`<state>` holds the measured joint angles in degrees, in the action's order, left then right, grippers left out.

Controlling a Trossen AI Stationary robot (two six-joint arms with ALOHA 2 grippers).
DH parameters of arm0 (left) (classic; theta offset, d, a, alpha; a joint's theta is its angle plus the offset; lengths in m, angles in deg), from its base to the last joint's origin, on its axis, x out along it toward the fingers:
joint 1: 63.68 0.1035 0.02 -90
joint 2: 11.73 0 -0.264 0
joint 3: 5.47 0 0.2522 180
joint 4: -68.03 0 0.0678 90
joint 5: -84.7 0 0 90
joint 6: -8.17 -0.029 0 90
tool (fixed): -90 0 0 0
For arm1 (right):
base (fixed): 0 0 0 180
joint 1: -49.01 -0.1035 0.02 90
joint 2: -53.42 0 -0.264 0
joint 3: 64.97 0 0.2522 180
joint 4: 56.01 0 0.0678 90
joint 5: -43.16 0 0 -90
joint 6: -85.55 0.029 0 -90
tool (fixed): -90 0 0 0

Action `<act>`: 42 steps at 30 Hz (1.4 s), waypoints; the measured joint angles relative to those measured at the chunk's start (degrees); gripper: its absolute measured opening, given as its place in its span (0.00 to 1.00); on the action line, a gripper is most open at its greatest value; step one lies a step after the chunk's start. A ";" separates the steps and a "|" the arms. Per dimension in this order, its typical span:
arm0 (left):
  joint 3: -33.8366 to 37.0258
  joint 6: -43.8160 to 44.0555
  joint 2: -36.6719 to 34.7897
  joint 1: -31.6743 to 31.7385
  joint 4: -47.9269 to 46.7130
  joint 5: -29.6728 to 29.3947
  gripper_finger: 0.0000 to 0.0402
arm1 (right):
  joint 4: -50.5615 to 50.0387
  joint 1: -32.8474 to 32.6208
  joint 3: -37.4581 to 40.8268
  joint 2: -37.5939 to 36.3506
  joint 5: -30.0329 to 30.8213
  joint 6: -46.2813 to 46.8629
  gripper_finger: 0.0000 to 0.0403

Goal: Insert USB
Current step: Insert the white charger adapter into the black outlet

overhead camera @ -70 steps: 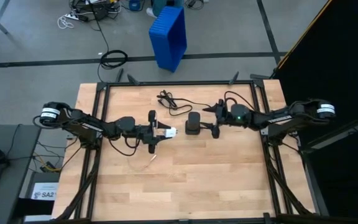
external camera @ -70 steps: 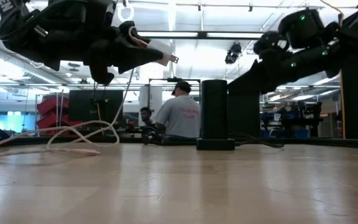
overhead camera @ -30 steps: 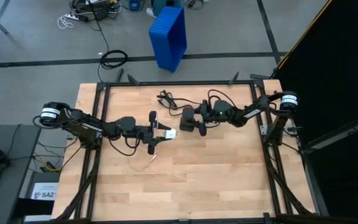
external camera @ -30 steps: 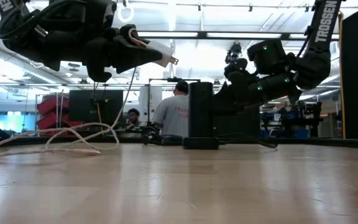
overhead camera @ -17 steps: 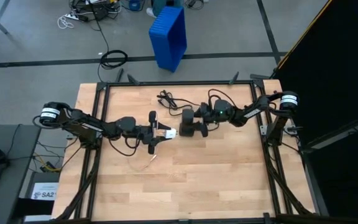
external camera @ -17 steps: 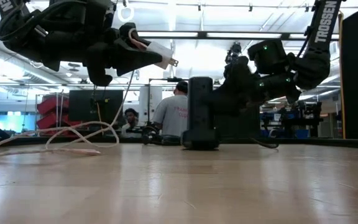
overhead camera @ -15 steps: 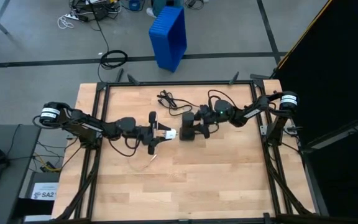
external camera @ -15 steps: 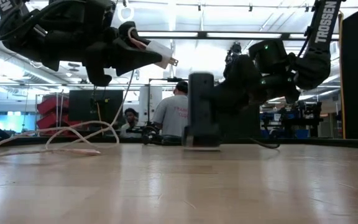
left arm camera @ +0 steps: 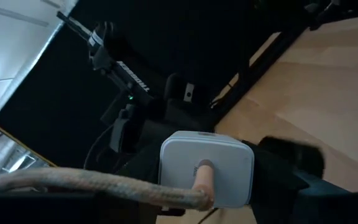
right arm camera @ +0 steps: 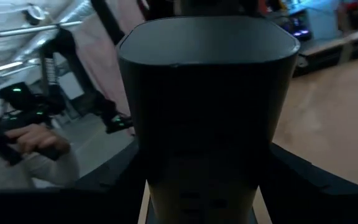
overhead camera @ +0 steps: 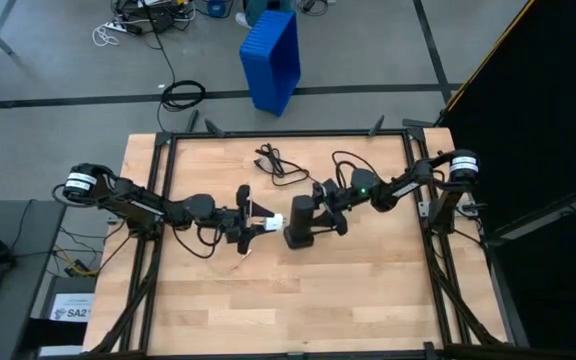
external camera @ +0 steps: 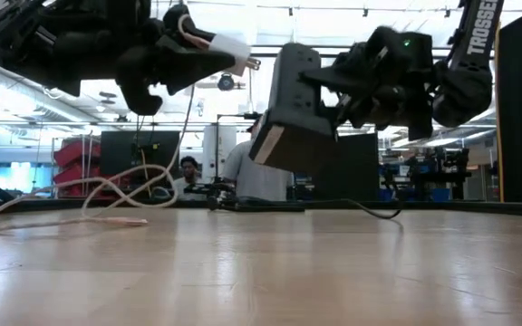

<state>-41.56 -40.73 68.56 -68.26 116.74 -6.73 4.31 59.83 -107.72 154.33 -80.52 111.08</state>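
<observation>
— Where do we stand?
— Our left end effector (overhead camera: 256,222) is clamped on the white USB plug (overhead camera: 275,221); our right end effector (overhead camera: 320,217) grips the black hub (overhead camera: 299,224), just ahead of the plug. Insertion remains.
— What changed?
— We've lifted the hub off the counter (overhead camera: 298,300), tilted.

A wooden bench (overhead camera: 298,290) is carrying a black cable (overhead camera: 273,160) lying toward 12 o'clock and a pale cable (external camera: 80,206) toward 9 o'clock.
</observation>
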 joint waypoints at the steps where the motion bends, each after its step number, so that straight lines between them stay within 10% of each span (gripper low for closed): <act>1: 0.00 0.00 0.00 0.00 0.44 -0.17 0.42 | -0.04 -0.65 0.01 0.00 0.59 0.00 0.55; 42: -1.53 -0.33 0.07 -1.16 1.03 3.19 0.42 | 1.27 -6.65 -0.03 -0.01 6.90 -0.17 0.55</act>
<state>-43.09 -41.06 68.63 -69.42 117.77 -3.54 5.58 53.18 -107.75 154.32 -73.63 110.91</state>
